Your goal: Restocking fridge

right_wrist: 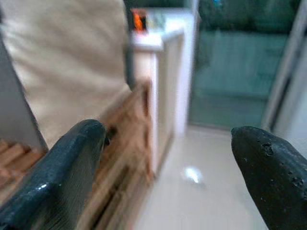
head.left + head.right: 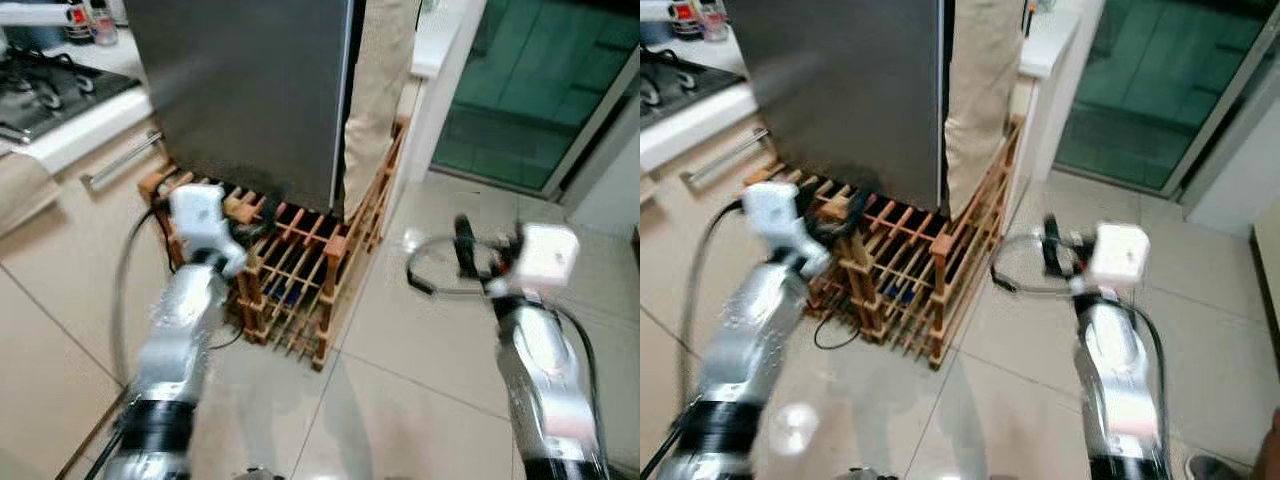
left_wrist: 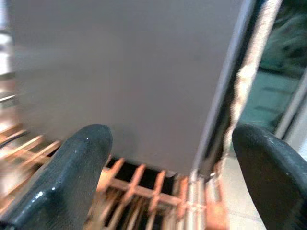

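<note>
Motion blur softened one grey fridge (image 2: pixel 250 90) and one wooden rack (image 2: pixel 300 270); left claw (image 3: pixel 168 177) and right claw (image 1: pixel 168 177) hung released, empty.

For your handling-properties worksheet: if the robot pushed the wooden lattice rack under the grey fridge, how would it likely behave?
The wooden rack would probably stay rigid, being built of crossed slats. It likely would not slide easily, since the grey fridge appears to stand on it. Thin slats might crack under a hard shove. The left gripper, jaws open, is nearest.
</note>
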Motion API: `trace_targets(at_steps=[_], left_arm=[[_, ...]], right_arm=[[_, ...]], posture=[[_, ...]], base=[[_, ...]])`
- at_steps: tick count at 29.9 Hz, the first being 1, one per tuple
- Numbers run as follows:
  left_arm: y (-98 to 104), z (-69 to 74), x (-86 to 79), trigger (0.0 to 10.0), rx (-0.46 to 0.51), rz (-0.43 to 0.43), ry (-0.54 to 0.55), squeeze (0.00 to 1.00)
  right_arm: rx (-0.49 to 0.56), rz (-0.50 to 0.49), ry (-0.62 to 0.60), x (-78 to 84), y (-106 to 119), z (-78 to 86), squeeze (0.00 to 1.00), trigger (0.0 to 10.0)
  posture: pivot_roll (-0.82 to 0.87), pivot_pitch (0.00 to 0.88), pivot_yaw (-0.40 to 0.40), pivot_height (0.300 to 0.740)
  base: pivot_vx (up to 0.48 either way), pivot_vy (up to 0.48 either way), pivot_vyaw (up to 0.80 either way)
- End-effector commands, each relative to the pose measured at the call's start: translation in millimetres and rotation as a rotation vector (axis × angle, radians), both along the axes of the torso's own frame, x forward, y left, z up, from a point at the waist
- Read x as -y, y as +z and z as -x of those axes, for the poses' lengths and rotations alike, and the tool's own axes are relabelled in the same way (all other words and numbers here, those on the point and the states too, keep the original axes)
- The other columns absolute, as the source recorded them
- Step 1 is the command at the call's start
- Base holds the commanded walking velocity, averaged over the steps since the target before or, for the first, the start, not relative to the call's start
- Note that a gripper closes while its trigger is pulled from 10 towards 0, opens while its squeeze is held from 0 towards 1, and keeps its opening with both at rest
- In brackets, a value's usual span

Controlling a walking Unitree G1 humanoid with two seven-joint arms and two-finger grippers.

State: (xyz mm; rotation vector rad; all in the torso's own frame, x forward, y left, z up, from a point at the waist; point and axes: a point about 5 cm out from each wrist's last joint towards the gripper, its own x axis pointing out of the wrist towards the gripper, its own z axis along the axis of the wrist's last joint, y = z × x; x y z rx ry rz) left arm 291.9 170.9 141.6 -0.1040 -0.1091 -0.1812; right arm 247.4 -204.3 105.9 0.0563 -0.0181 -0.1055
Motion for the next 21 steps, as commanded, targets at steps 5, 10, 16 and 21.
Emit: trace_targets(at_steps=[5, 10, 16, 21], left_arm=[[19, 6.6, 21.7, 10.0, 0.043, -0.016, -0.085, 0.0], [33, -7.2, 43.1, 10.0, 0.091, 0.009, -0.124, 0.0], [38, -14.7, 49.0, 10.0, 0.086, -0.002, -0.144, 0.0], [37, -17.0, 49.5, 10.0, 0.078, -0.007, -0.147, 0.0]], right_arm=[[0.015, 0.045, -0.019, 6.2, 10, 11.5, 0.0, 10.0], [0.026, 0.046, 0.005, -4.7, 15, 1.3, 0.0, 10.0], [0.046, 0.038, 0.009, -6.8, 22, -8.9, 0.0, 10.0], [0.053, 0.039, 0.023, -10.2, 24, -14.2, 0.0, 10.0]], posture=[[-0.13, 0.013, -0.011, 0.74], [-0.14, 0.009, -0.003, 0.74], [-0.15, 0.001, 0.014, 0.74], [-0.15, 0.0, 0.014, 0.74]], base=[[0.0, 0.0, 0.0], [0.362, 0.0, 0.0], [0.456, 0.0, 0.0], [0.461, 0.0, 0.0]])
